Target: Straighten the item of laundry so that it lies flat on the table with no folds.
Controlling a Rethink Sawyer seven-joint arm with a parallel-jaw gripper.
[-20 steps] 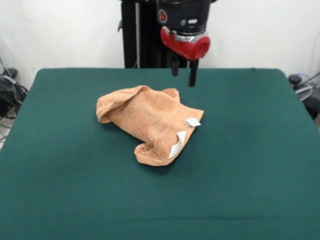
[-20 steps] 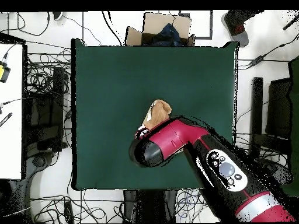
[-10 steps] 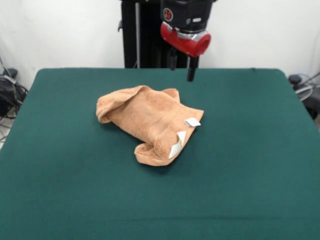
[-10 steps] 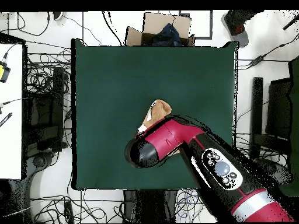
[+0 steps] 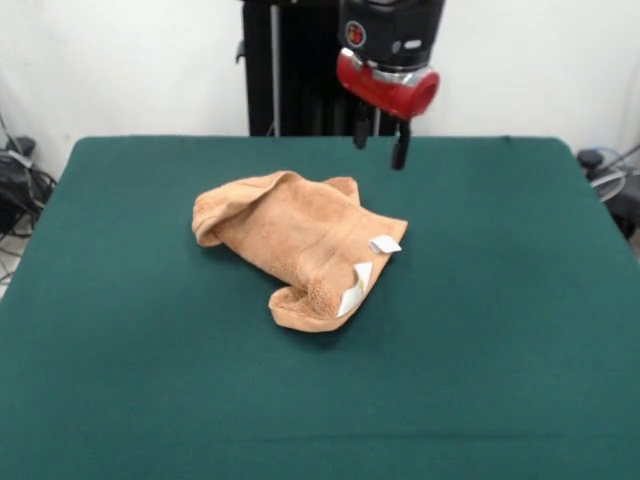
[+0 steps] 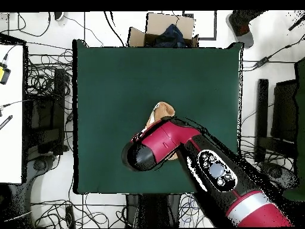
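The orange-tan towel [image 5: 296, 246] lies crumpled and folded over itself a little left of the middle of the dark green table [image 5: 500, 330]. Two small white tags [image 5: 356, 286] stick out at its right edge. My gripper [image 5: 380, 148] hangs high above the table's far side, up and to the right of the towel, apart from it. Its two dark fingers [image 5: 401, 150] stand apart with nothing between them. In the overhead view my red arm [image 6: 156, 146] covers most of the towel; only one end of the towel [image 6: 162, 111] shows.
A cardboard box [image 6: 163, 30] stands past the table's edge opposite my base. Cables and equipment [image 6: 44, 113] lie on the floor around the table. The black pedestal [image 5: 275, 65] rises behind the table's far edge.
My gripper has shifted to the right in the front view. The towel has not moved.
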